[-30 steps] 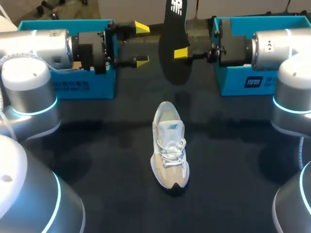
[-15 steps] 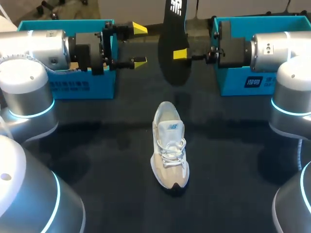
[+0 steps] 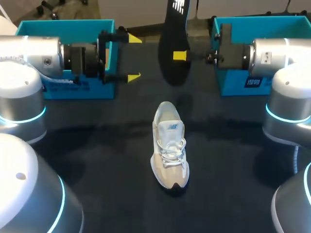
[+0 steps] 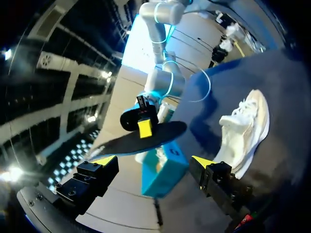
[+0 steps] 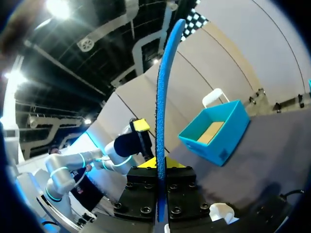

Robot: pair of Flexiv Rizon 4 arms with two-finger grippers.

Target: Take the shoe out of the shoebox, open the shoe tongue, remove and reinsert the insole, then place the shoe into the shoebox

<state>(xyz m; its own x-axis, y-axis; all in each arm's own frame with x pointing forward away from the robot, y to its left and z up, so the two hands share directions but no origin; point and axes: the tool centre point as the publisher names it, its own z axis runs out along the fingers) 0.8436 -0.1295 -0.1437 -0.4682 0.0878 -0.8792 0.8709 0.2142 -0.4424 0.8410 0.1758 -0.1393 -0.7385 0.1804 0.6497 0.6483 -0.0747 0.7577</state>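
A white and beige sneaker (image 3: 168,145) lies on the dark table at the middle, its heel towards the far side. High above the far side, a black insole (image 3: 172,29) hangs upright with my right gripper (image 3: 180,56) shut on its middle. In the right wrist view the insole (image 5: 163,92) runs edge-on, blue, up from between the fingers (image 5: 161,165). My left gripper (image 3: 132,57) stands open to the left of the insole, apart from it. From the left wrist, the insole (image 4: 165,133) lies ahead of the open gripper (image 4: 153,160), and the sneaker (image 4: 243,126) sits beyond one finger.
A teal shoebox (image 3: 77,90) stands at the far left behind my left arm. A second teal box (image 3: 233,85) stands at the far right behind my right arm. The right wrist view shows the left box (image 5: 214,131) open.
My left gripper has drawn back to the left and nearer, away from the insole, still open. The right gripper and insole have barely shifted. The sneaker has stayed put.
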